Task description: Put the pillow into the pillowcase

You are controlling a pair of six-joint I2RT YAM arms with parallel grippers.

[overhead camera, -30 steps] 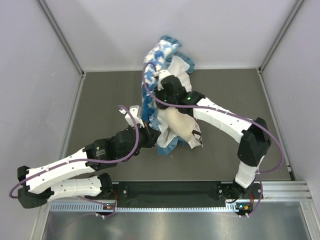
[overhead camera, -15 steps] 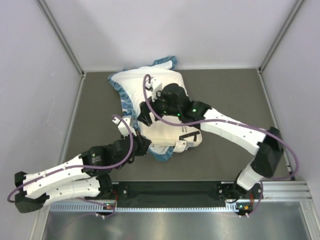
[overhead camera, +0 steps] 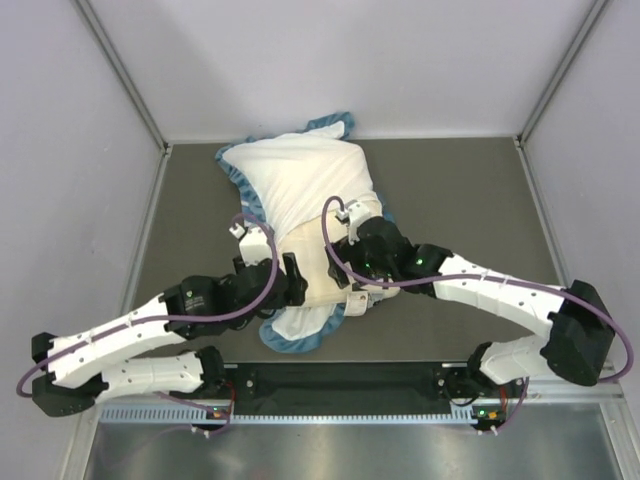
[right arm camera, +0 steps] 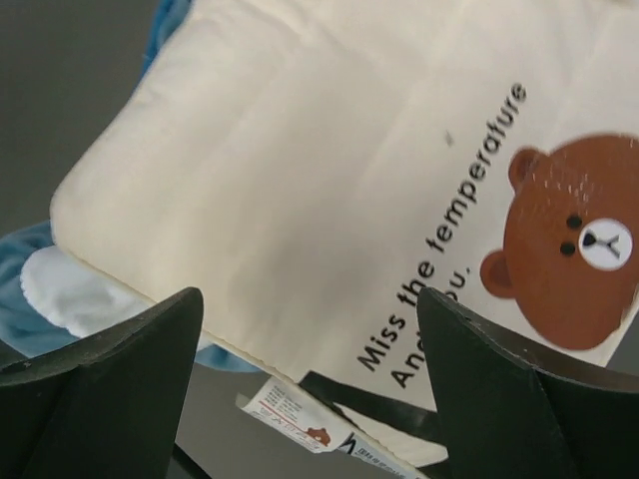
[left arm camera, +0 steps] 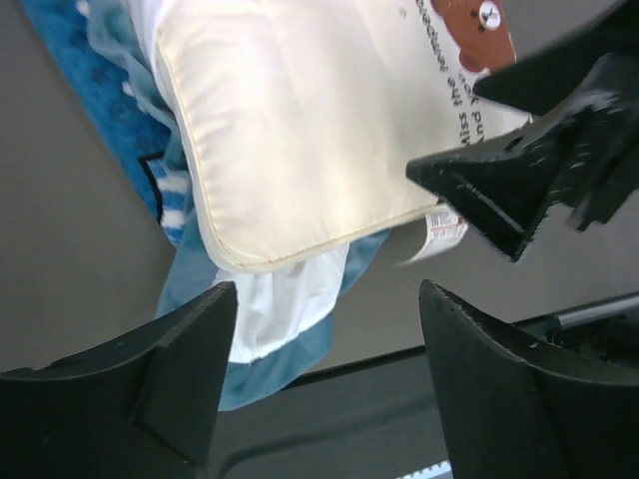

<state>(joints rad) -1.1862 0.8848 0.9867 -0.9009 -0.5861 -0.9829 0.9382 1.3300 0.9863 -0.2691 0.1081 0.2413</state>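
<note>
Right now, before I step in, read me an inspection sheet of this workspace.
Surface: dark grey table.
Job's things: pillow lies on the pillowcase, with the bear logo end uncovered and blue ruffle showing beneath.
Clutter: nothing seen.
Grippers: left gripper and right gripper are over the pillow's near end, jaws open, holding nothing.
Cables: purple cables loop along each arm.
Surroundings: pale walls on three sides; metal rail at the near edge.
</note>
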